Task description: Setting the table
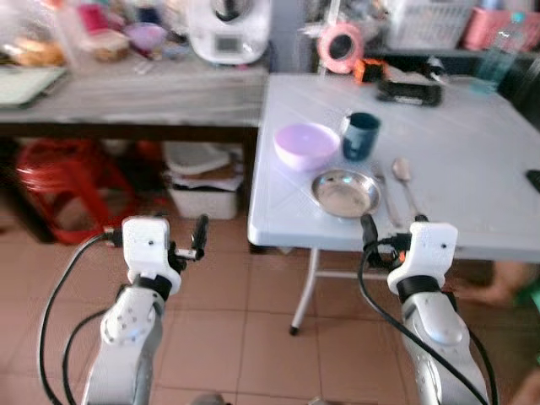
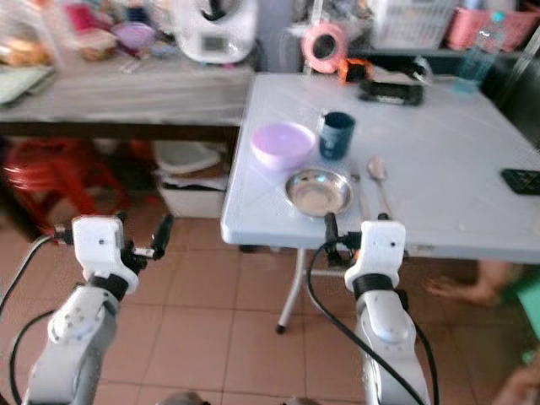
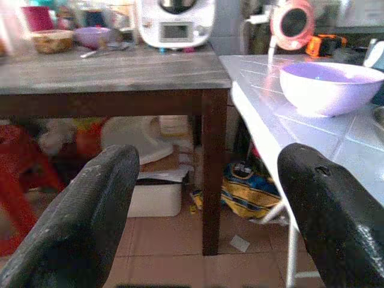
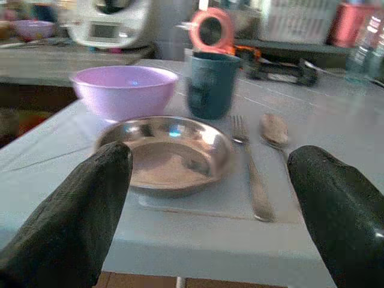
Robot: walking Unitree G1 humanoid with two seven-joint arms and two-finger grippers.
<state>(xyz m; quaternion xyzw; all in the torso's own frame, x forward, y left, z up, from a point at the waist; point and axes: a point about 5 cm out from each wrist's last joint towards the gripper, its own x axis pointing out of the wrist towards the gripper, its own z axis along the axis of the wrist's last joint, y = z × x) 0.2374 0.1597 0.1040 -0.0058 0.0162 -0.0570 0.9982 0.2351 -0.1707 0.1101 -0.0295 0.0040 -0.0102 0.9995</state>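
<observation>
At the upper left of the head view a grey-topped wooden worktop carries a white kitchen appliance and some small bowls too blurred to name. Beneath it sit a red plastic stool and a white box.

In the lower left, the left tool hangs over the tiled floor, off the near-left corner of the white worktop; its wrist view shows the two black fingers spread wide with nothing between them.

Just right of centre the place setting lies on the white worktop. The lilac bowl stands nearest the left edge, with the dark teal cup just beside it on the right. Lower in the frame sits the steel plate, close to the near edge. To its right lie a fork and then a spoon, side by side, pointing up the frame.

The right tool hovers in the lower right at the worktop's near edge, below and to the right of the plate in the frame and apart from it. Its fingers stand wide and empty, framing plate, fork and spoon in its wrist view.

Along the top right there are a pink round object, perhaps a small fan, a dark flat device and a white basket.
</observation>
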